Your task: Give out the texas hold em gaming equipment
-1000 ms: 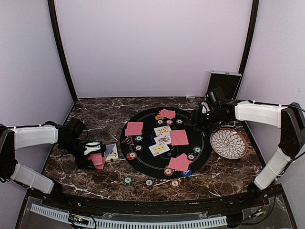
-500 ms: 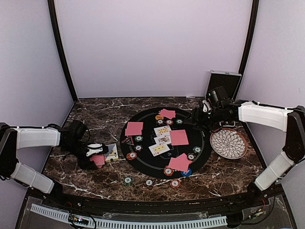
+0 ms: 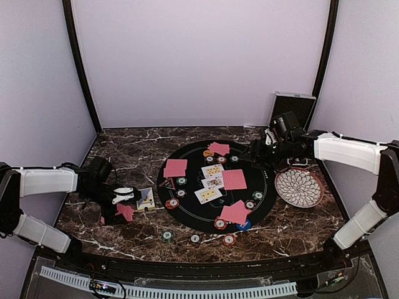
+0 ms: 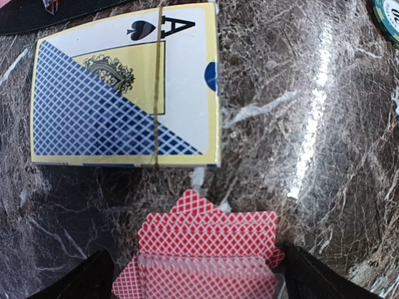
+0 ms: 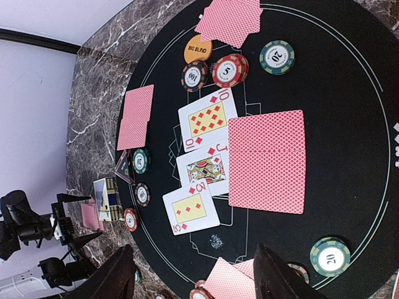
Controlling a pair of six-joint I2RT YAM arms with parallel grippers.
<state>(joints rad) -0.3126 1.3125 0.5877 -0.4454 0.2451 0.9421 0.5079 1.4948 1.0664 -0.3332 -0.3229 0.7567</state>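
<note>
Looking down from overhead, we find the left pincer low over the marble worktop at the left, just off the round black mat. The right pincer hangs over the mat's far right rim, near the patterned plate. From that height we cannot judge either set of jaws; the wrist cameras settle it. The left wrist view shows its two fingers spread wide and gripping nothing. A small fanned heap of red-backed cards lies on the marble between them. A blue-and-yellow card box lies flat just beyond the heap, with a narrow strip of stone between the two. Whether the heap's edges touch the fingers we cannot tell. A green-edged chip cuts the top right corner there. The right wrist view shows its own jaws likewise apart and empty above the mat, and it makes plain what the overhead view keeps small. Three face-up cards lie in a slanting row at the centre, with a block of red-backed cards just beside them. An orange disc marked Big Blind sits next to a row of chips, black, red and green. Only the overhead view takes in the three loose chips on bare marble near the front edge.
</note>
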